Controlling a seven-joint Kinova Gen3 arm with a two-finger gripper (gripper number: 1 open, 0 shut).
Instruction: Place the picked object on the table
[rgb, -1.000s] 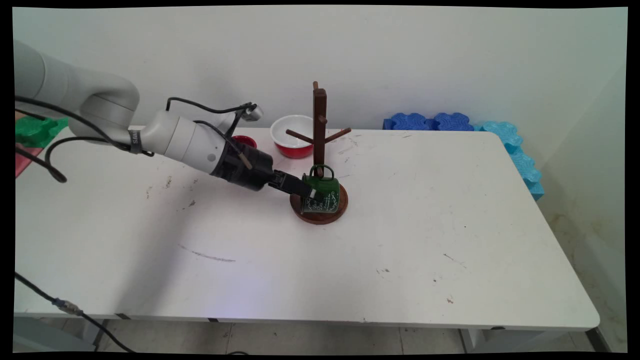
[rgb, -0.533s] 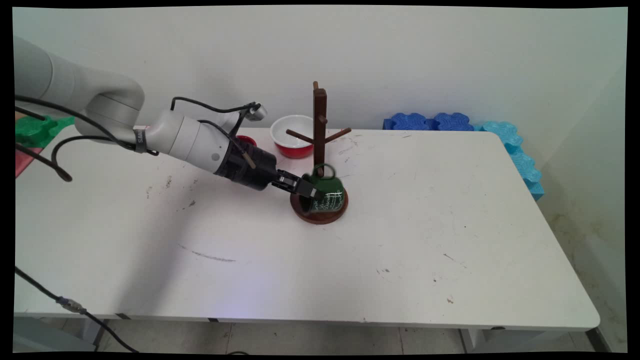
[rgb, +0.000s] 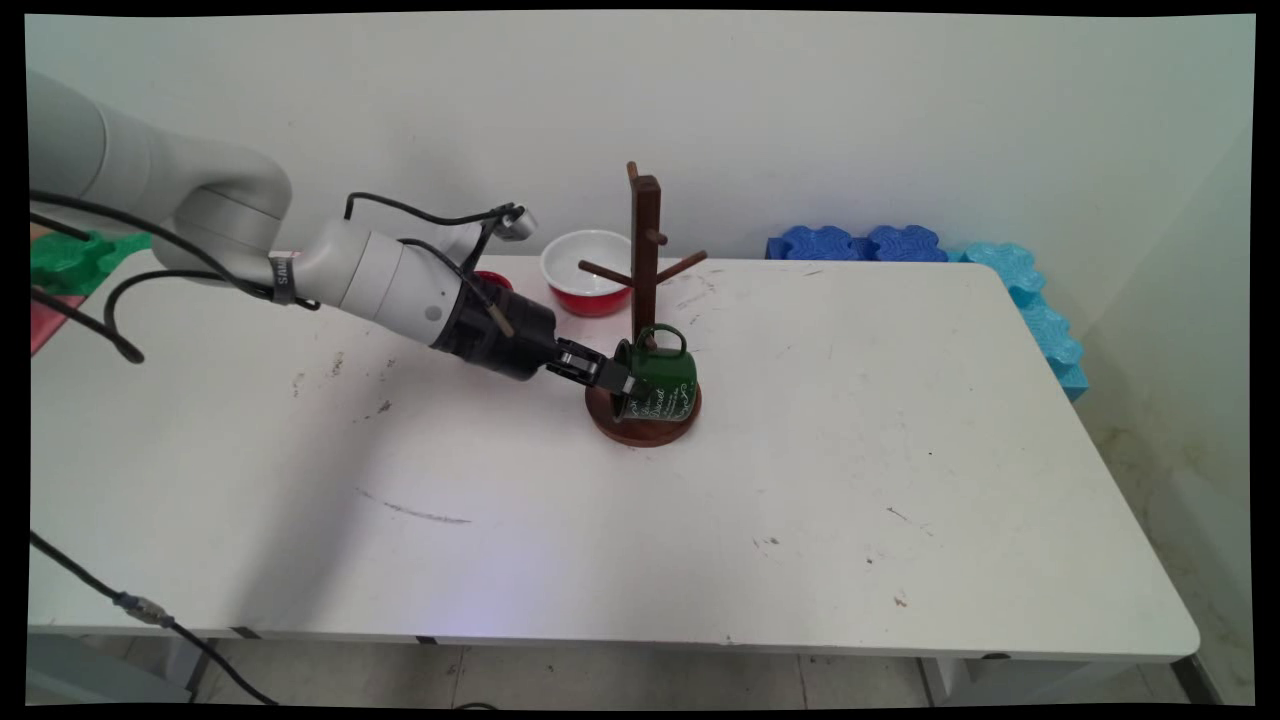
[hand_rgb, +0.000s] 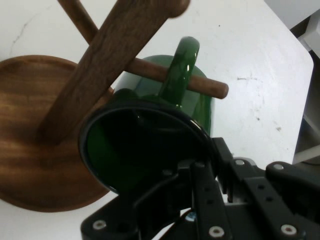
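On stand base: hand shifted right, stand upright, mug gripped.

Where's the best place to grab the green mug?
By the rim, from the arm's side, as the gripper does: the green mug lies tipped with its open mouth facing that way. Its handle sits up against a peg of the mug tree.

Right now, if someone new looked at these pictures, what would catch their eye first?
The gripper holds a green mug by its rim, tipped on its side over the round base of a wooden mug tree at mid-table. Behind it, near the wall, sits a red and white bowl.
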